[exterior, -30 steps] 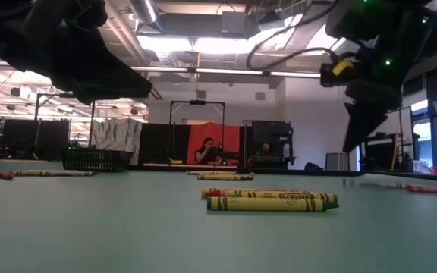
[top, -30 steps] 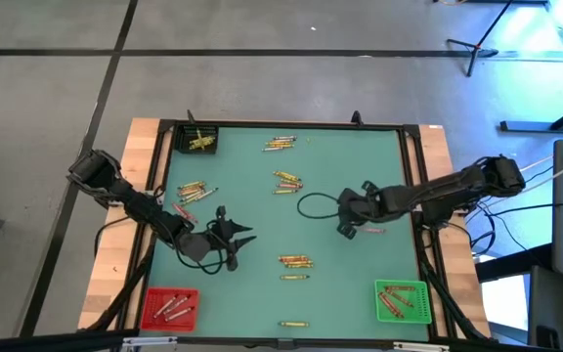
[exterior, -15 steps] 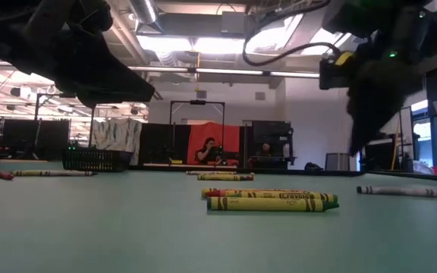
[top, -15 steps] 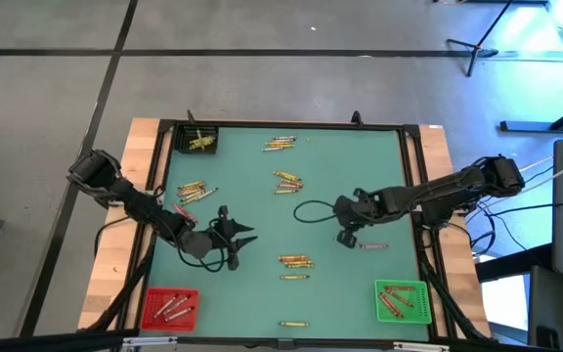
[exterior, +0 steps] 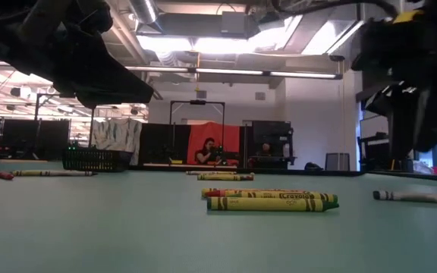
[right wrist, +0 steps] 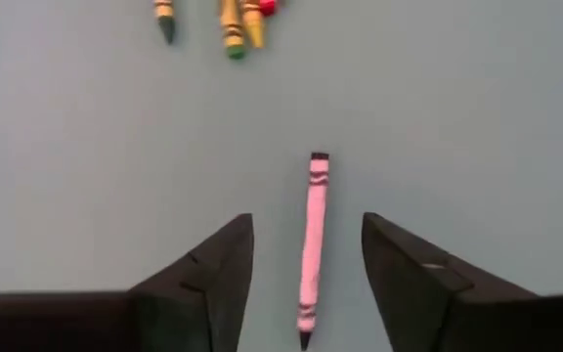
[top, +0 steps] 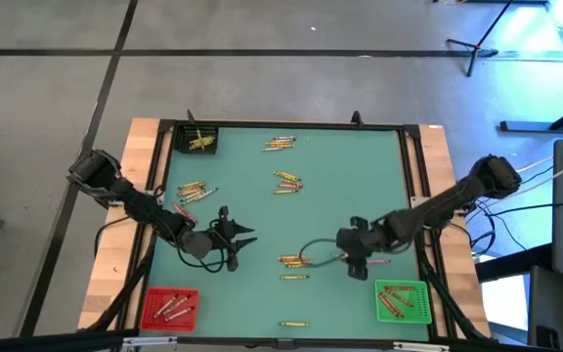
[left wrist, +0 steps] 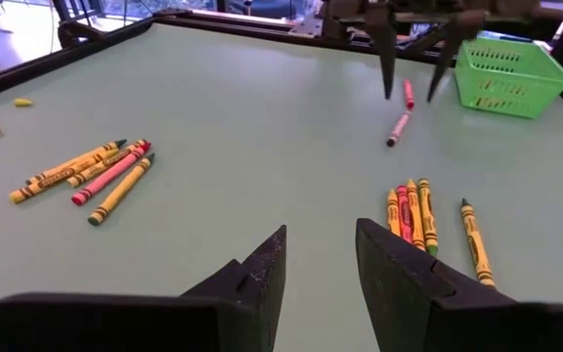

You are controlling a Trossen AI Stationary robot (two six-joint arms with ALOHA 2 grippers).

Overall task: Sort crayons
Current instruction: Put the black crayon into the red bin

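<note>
item: your right gripper [right wrist: 306,264], fingers spread apart, nothing held; it hung over a pink crayon [right wrist: 310,240] lying on the green mat [top: 340,176] between them, near the green bin [top: 402,300]. item: your left gripper [left wrist: 319,274], partly open and empty, waited near the mat's left side. item: a crayon cluster [top: 295,261] just left of your right gripper. item: red bin [top: 169,306] held several crayons, colours hard to tell.
</note>
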